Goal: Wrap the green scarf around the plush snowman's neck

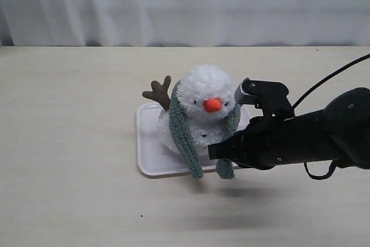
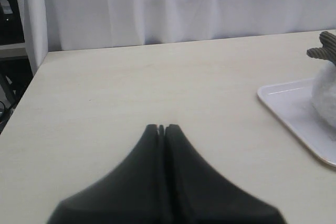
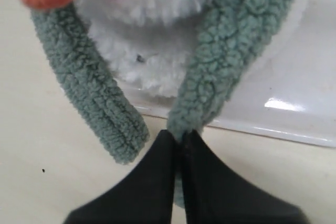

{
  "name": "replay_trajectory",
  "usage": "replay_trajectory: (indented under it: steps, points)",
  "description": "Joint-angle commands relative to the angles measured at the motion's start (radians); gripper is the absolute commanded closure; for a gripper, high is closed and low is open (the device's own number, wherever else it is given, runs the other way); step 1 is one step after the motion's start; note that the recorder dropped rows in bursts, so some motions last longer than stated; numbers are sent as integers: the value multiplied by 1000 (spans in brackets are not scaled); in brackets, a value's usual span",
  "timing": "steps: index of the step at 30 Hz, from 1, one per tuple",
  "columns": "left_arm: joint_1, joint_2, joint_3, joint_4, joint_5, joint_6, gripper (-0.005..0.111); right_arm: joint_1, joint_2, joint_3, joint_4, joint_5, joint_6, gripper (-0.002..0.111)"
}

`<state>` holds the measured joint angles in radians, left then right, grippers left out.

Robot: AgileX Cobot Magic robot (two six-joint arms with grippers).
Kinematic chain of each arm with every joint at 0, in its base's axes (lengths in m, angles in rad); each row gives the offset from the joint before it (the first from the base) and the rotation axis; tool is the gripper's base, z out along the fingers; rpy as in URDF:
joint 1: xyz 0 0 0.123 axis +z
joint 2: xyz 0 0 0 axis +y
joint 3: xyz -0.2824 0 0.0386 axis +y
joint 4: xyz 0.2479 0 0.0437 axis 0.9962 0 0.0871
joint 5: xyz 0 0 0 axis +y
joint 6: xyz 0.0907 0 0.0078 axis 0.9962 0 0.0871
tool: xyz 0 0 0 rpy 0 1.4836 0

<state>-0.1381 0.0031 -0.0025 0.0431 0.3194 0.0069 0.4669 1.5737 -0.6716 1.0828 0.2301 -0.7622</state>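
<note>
The plush snowman (image 1: 202,99) sits upright on a white tray (image 1: 149,143), white and fluffy with an orange nose (image 1: 213,104) and a brown twig arm (image 1: 158,92). The green scarf (image 1: 186,137) is draped behind its neck, and both ends hang down its front over the tray's near edge. My right gripper (image 3: 179,135) is shut on the lower end of one scarf strip (image 3: 220,72); the other strip (image 3: 89,93) hangs free beside it. My left gripper (image 2: 161,128) is shut and empty, over bare table well away from the tray (image 2: 294,108).
A light wooden table (image 1: 69,172) spreads around the tray. A white curtain (image 1: 185,4) hangs behind it. My right arm (image 1: 300,137) reaches in low from the right, in front of the tray. The table's edge (image 2: 31,82) shows in the left wrist view.
</note>
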Motion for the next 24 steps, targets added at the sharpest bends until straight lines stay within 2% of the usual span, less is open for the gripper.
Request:
replay_trajectory:
  steps: [1, 6, 12, 24]
  points:
    - [3, -3, 3, -4, -10, -2, 107, 2, 9, -3, 213, 15, -220, 104]
    - [3, -3, 3, -4, -10, -2, 107, 2, 60, -3, 408, 74, -443, 103]
    - [3, -3, 3, -4, -10, -2, 107, 2, 114, -3, 631, 86, -654, 86]
    - [3, -3, 3, -4, -10, -2, 107, 2, 122, -3, 647, 86, -700, 60]
